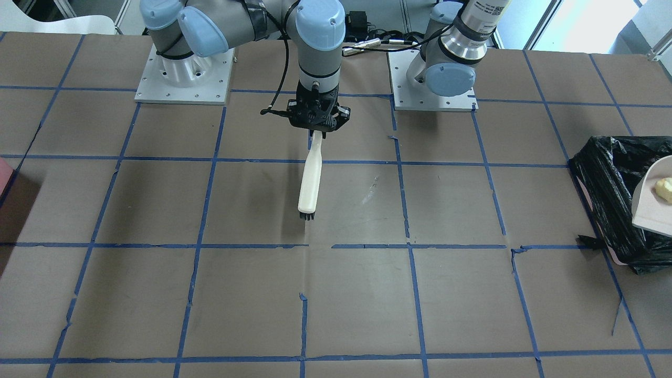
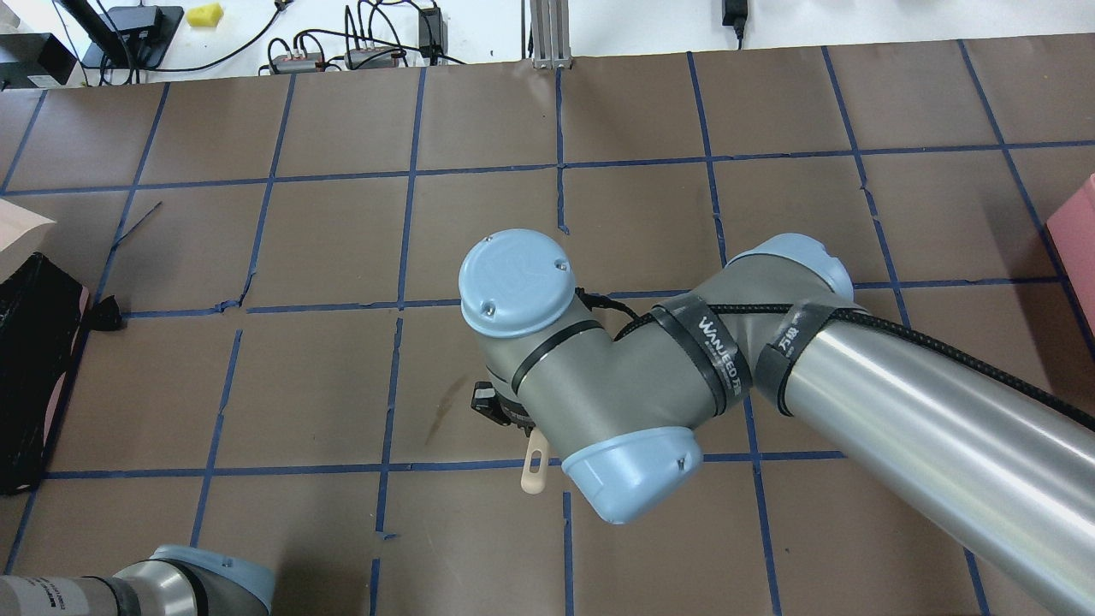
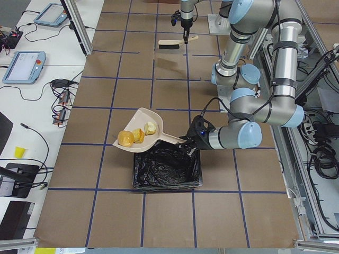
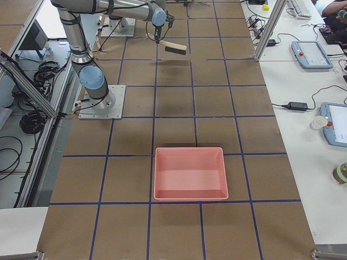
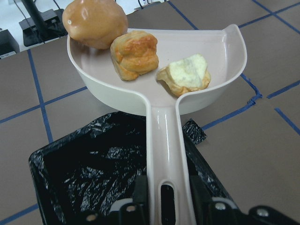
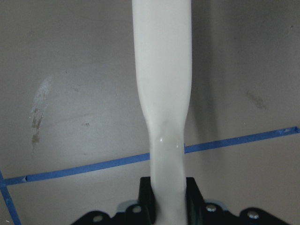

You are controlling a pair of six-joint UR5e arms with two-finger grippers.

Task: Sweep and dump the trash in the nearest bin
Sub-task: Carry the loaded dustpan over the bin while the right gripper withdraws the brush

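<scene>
The trash lies in a cream dustpan: a tan-orange potato-shaped piece, a golden-brown chunk and a pale yellow chunk. My left gripper is shut on the dustpan's handle and holds it about level above the bin, which is lined with a black bag. The pan part reaches past the bin's rim. My right gripper is shut on the handle of a cream brush and holds it above the middle of the table, bristles pointing down.
A reddish-pink tray without a bag stands at the table's end on my right, and shows at the edge of the overhead view. The bin stands at the table's left edge. Both arm bases stand at the robot's side.
</scene>
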